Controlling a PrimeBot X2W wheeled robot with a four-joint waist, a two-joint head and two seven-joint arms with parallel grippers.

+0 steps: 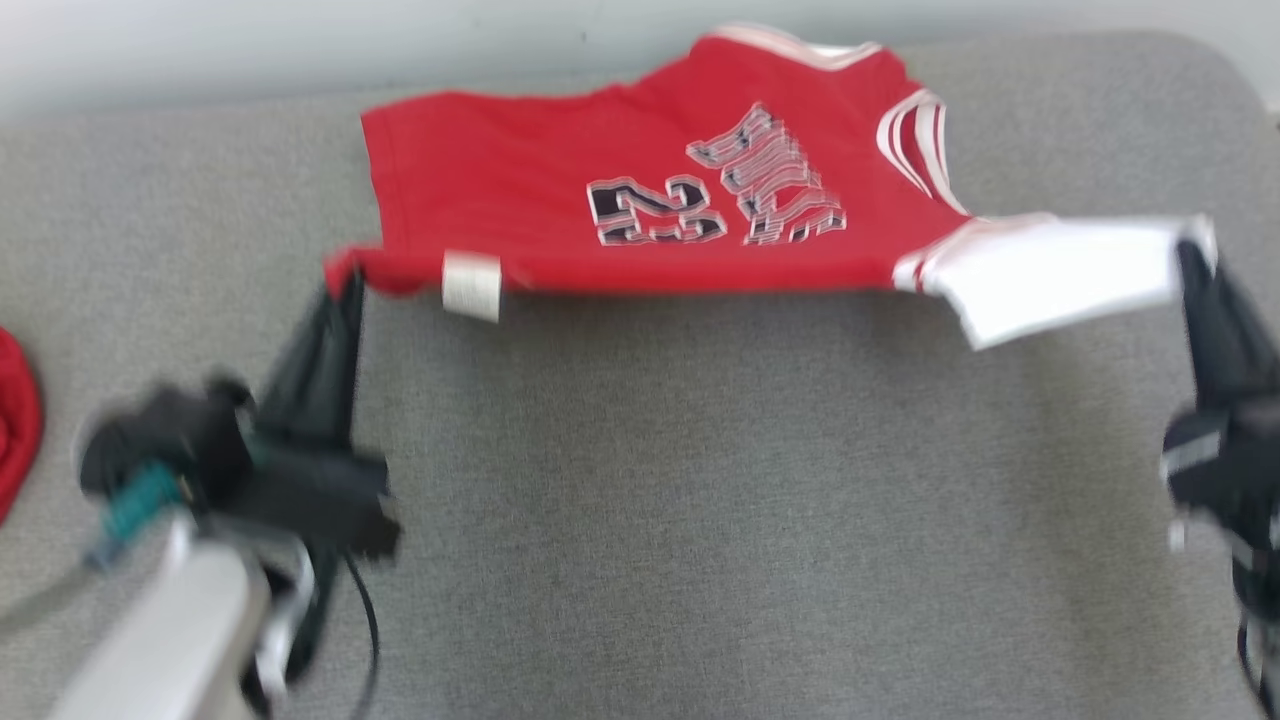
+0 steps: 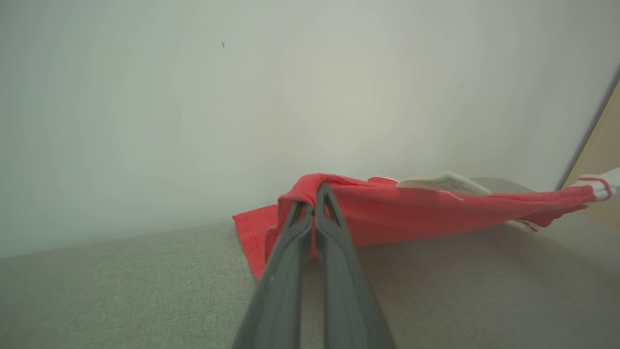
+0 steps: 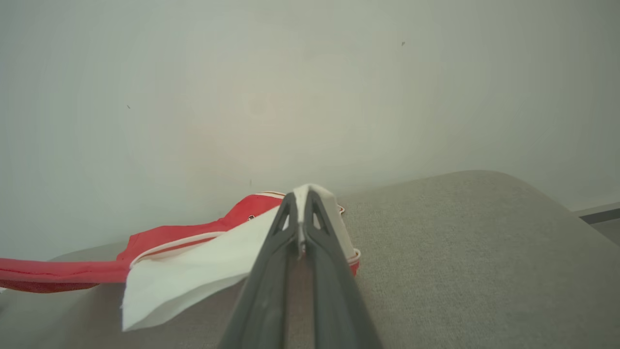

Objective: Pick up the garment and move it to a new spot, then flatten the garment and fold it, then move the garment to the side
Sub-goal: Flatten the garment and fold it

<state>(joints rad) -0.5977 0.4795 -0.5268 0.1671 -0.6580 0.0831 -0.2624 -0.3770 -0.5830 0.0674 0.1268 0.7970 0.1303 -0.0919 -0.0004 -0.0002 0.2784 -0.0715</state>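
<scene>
Over the grey surface (image 1: 700, 500), left gripper (image 1: 348, 287) and right gripper (image 1: 1193, 252) clamp a taut red-and-white jersey (image 1: 520, 190).

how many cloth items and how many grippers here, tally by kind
cloth items: 2 (red jersey, red cloth at the head view's left edge)
grippers: 2 (left gripper, right gripper, each shut on the red jersey)
total: 4
</scene>
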